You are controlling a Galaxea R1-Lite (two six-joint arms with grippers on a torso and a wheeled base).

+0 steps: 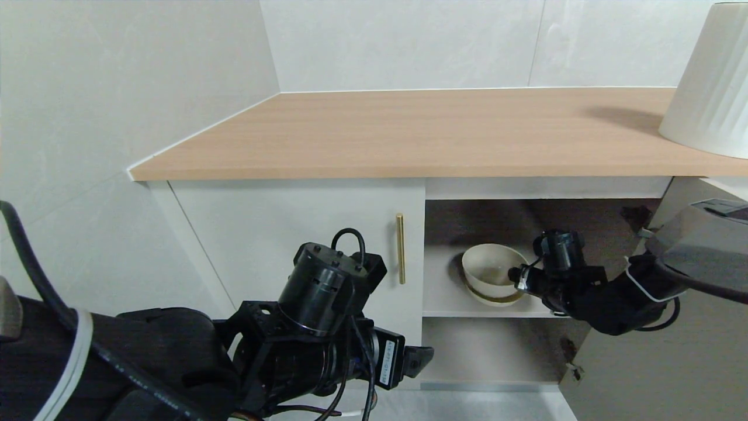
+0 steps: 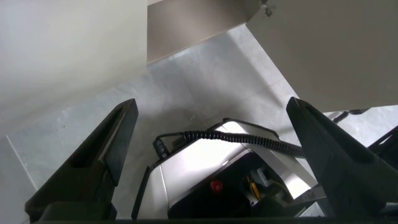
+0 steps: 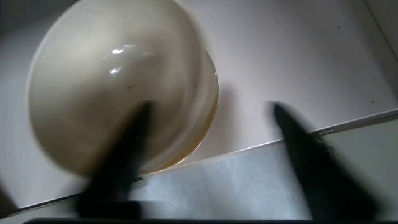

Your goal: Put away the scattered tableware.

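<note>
Cream bowl (image 1: 488,269) on shelf (image 1: 439,295), open door (image 1: 643,362) alongside

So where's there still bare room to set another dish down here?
The bottom compartment under the shelf is bare, as is the countertop left of the lampshade. The shelf has room too: bowl and plate take only part of it, with bare space to their right.

The white shelf (image 1: 444,299) inside the open cabinet (image 1: 660,362) carries a shallow plate (image 1: 497,300) with an olive-yellow rim, near the shelf's front edge. A cream bowl (image 1: 489,270) sits on the plate (tipped somewhat forward). Above, the wooden worktop (image 1: 409,134) bears a white ribbed shade (image 1: 710,88) at its right end.
</note>
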